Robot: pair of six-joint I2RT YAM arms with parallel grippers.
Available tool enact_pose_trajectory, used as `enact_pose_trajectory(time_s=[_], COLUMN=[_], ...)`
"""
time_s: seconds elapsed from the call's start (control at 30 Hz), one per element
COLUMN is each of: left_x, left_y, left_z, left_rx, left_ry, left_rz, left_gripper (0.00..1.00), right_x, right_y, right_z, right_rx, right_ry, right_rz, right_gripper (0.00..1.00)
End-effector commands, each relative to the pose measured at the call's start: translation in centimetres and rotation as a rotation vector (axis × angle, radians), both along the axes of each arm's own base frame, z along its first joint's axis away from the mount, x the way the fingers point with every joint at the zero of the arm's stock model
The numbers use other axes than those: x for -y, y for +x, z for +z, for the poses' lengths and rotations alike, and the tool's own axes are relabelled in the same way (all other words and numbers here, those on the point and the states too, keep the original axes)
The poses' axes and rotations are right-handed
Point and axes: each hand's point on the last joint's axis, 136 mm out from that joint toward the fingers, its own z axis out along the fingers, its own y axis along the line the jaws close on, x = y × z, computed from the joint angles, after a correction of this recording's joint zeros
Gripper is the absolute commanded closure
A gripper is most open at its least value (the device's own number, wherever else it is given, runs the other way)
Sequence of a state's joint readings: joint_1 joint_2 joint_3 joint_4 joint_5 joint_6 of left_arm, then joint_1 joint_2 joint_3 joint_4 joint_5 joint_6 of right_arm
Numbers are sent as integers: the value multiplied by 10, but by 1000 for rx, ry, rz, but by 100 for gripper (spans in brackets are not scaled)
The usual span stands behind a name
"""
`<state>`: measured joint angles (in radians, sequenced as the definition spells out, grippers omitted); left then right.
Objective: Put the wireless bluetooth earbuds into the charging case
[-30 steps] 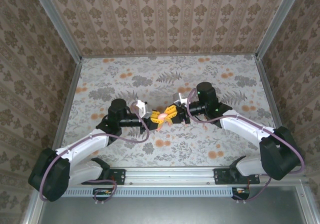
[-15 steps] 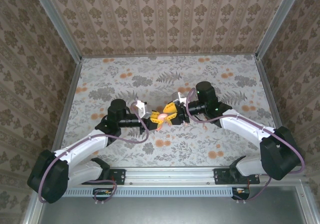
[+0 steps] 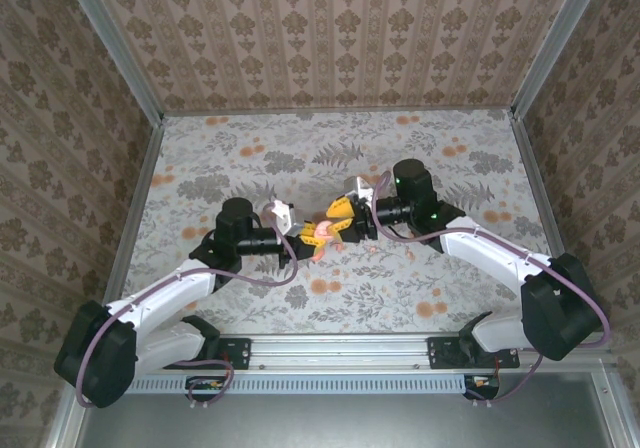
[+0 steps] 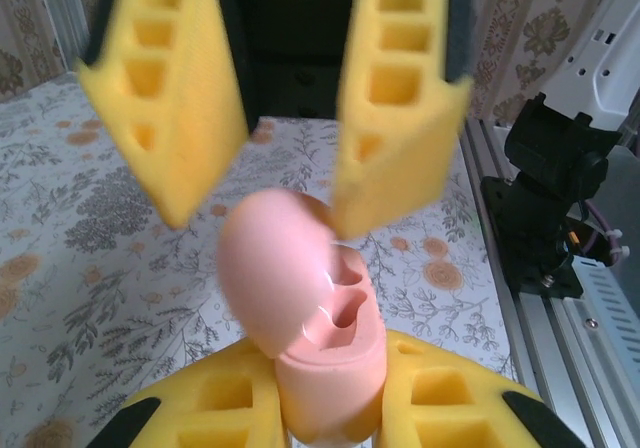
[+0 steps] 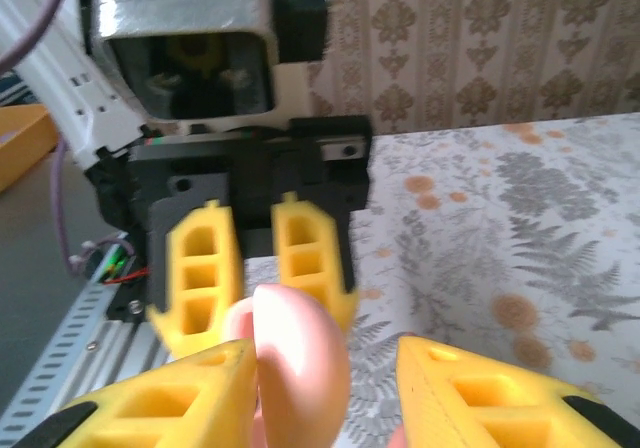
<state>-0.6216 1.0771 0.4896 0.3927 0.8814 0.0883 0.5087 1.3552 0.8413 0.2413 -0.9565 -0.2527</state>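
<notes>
Coral-pink charging case (image 3: 322, 238), top view: mid-way over the floral cloth (image 3: 250, 158), between the left gripper (image 3: 308, 236) and the right gripper (image 3: 339, 218). Left wrist view: the left gripper's foam fingers (image 4: 215, 408) are pinched on the case's base, lid (image 4: 268, 273) hinged open, and the right gripper's jaws stand spread above it. Right wrist view: the spread yellow fingers flank the lid.

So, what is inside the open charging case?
A moulded pink recess shows inside the charging case; whether it is filled is unclear. Its raised lid hides the left part.
</notes>
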Motion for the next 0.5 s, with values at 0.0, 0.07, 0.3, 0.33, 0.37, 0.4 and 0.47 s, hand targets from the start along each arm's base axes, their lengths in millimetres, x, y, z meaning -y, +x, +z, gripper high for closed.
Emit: enact_pose_trajectory(time_s=[0.0, 0.07, 0.3, 0.33, 0.37, 0.4, 0.47], left_x=[2, 2, 1, 1, 1, 1, 0], left_y=[-9, -8, -7, -6, -5, -4, -1], left_z=[19, 19, 18, 18, 17, 17, 15], left_rx=[69, 72, 77, 76, 77, 80, 78], left_ry=[-38, -38, -33, -32, -30, -28, -22], left_rz=[-53, -49, -33, -29, -25, -16, 6], left_gripper=[83, 83, 83, 83, 83, 83, 84], right_x=[2, 3, 5, 5, 5, 6, 6], right_y=[21, 22, 20, 20, 19, 19, 18], right_z=[19, 19, 20, 21, 21, 22, 22], right_rx=[47, 43, 43, 41, 43, 42, 38], right_ry=[30, 31, 36, 37, 39, 40, 40], right_rz=[-80, -84, -82, -80, -79, -78, -74], right_gripper=[59, 59, 59, 59, 58, 58, 58])
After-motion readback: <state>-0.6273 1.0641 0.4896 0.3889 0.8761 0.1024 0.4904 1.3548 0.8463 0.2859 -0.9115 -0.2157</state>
